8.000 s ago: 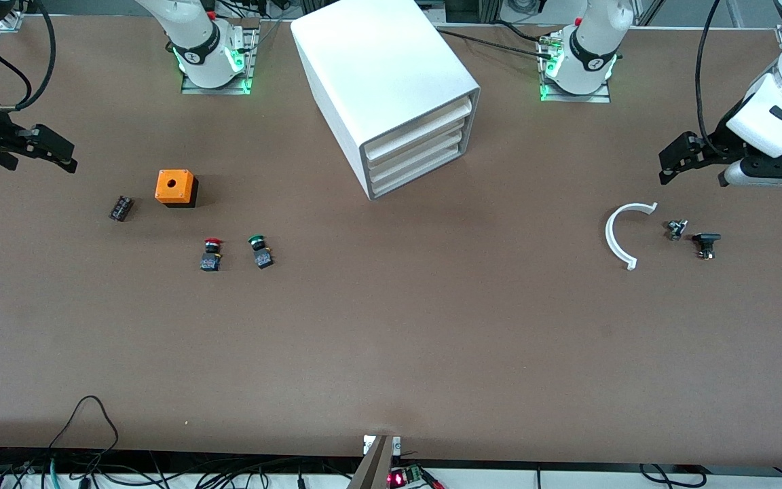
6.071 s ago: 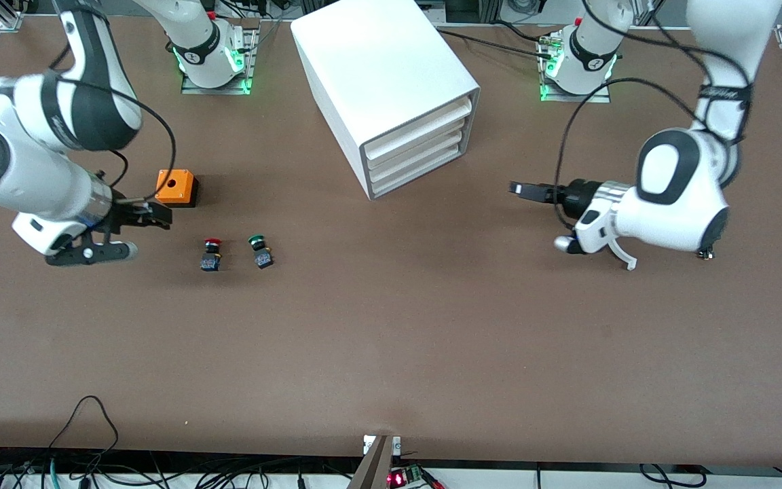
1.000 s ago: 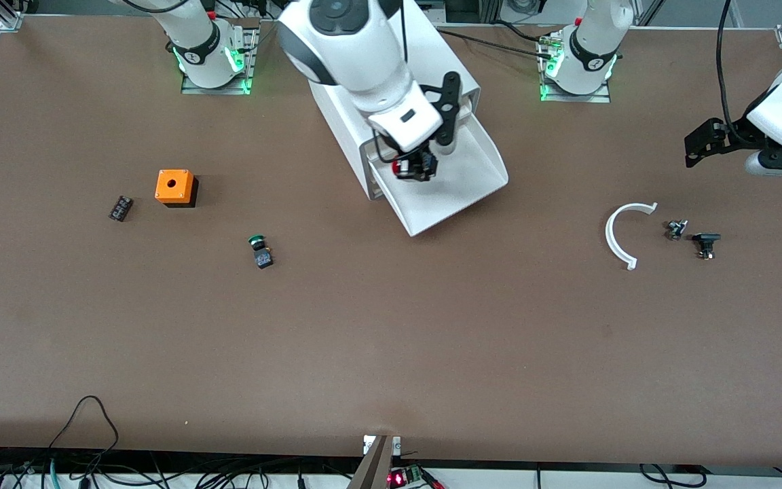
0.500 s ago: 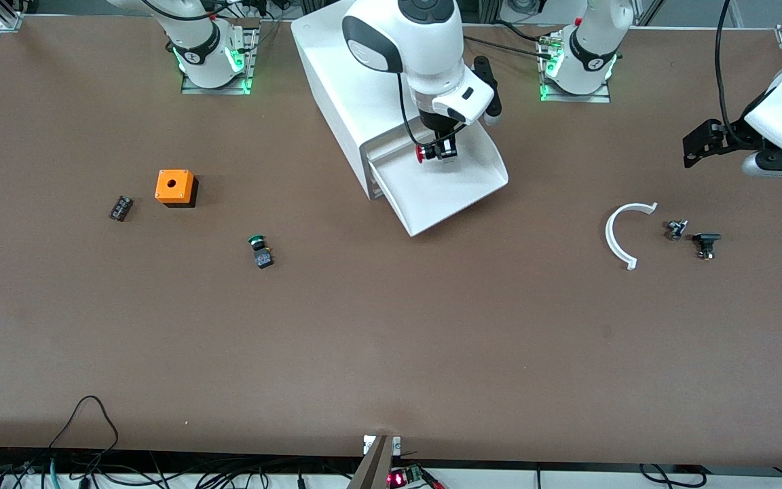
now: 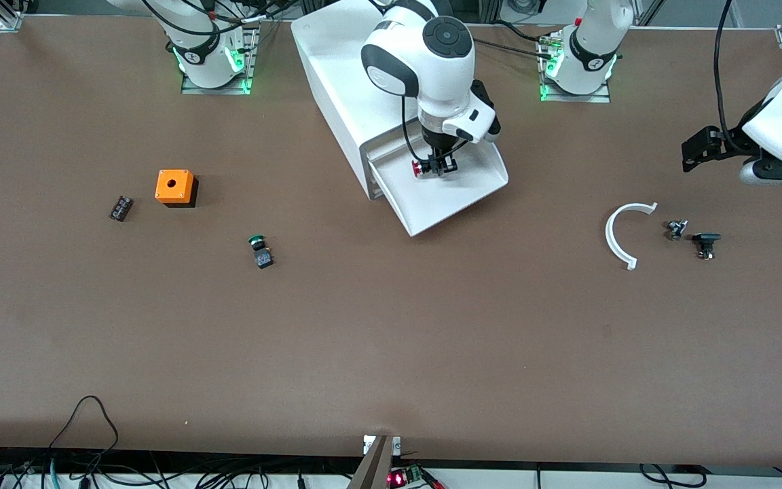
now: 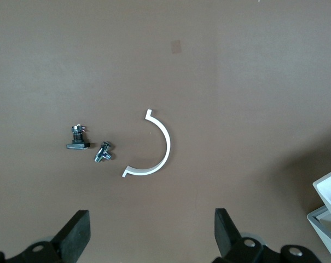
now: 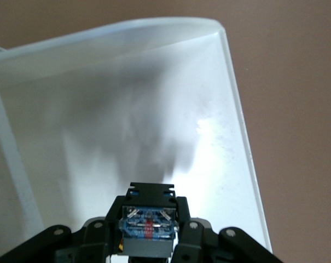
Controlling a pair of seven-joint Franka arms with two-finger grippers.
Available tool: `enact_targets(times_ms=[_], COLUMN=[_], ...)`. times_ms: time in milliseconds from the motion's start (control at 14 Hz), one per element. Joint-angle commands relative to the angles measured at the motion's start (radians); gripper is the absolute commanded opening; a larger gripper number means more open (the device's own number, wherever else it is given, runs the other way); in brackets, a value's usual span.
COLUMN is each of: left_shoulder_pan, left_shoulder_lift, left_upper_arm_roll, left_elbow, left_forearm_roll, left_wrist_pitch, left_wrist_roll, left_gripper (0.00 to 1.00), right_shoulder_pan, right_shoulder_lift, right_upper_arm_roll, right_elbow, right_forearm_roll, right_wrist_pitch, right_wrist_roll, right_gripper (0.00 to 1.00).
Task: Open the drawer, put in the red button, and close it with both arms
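Observation:
The white cabinet [image 5: 364,75] stands at the back middle with its top drawer [image 5: 462,197] pulled out toward the front camera. My right gripper [image 5: 437,167] hangs low over the open drawer's tray and is shut on the red button [image 5: 418,168]. In the right wrist view the button's black body [image 7: 149,224] sits between the fingers above the white tray [image 7: 99,109]. My left gripper [image 5: 693,148] is open and empty over the table at the left arm's end; its fingertips [image 6: 75,235] show wide apart in the left wrist view.
A green-capped button [image 5: 259,250], an orange cube with a hole [image 5: 174,187] and a small black block [image 5: 120,208] lie toward the right arm's end. A white curved piece [image 5: 618,234] and two small metal parts [image 5: 693,236] lie near the left gripper.
The drawer was pulled open and the red button was picked off the table. In the last second my right gripper held it over the drawer and lowered it toward the tray.

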Motion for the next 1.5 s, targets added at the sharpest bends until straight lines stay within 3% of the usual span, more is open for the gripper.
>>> enact_targets(times_ms=[0, 143, 214, 357, 571, 786, 1000, 1214, 1429], left_shoulder_pan=[-0.012, -0.021, -0.036, -0.061, -0.064, -0.102, -0.176, -0.271, -0.306], left_shoulder_lift=[0.036, 0.072, 0.088, 0.120, 0.152, 0.203, 0.287, 0.336, 0.344], left_upper_arm_roll=[0.005, -0.005, -0.006, -0.020, -0.054, -0.075, -0.107, -0.110, -0.153], left_elbow=[-0.007, -0.062, -0.091, -0.142, -0.215, -0.287, -0.312, -0.317, -0.329], left_forearm_roll=[-0.008, -0.027, -0.027, -0.028, -0.063, -0.102, -0.131, -0.171, -0.212], left_wrist_pitch=[0.028, 0.128, 0.183, 0.286, 0.424, 0.573, 0.676, 0.717, 0.713], left_wrist_roll=[-0.025, -0.094, -0.129, -0.201, -0.281, -0.347, -0.471, -0.563, -0.579], left_gripper=[1.00, 1.00, 1.00, 1.00, 1.00, 1.00, 1.00, 1.00, 1.00], right_shoulder_pan=[0.022, 0.022, 0.022, 0.022, 0.009, -0.072, -0.120, -0.125, -0.209], right_shoulder_lift=[0.028, 0.041, 0.042, 0.041, -0.002, -0.105, -0.162, -0.215, -0.257], right_upper_arm_roll=[-0.009, -0.009, -0.009, -0.009, -0.009, -0.018, -0.097, -0.214, -0.228], right_elbow=[0.038, 0.038, 0.038, 0.042, 0.060, 0.058, 0.042, -0.004, -0.019], right_forearm_roll=[-0.039, -0.039, -0.039, -0.039, -0.040, -0.039, -0.036, -0.031, 0.024], right_wrist_pitch=[-0.016, 0.004, 0.016, 0.018, 0.005, -0.016, -0.027, -0.031, -0.071], right_wrist_roll=[-0.031, -0.026, -0.022, -0.011, 0.026, 0.093, 0.163, 0.483, 0.851], right_gripper=[0.28, 0.37, 0.51, 1.00, 1.00, 1.00, 1.00, 1.00, 1.00])
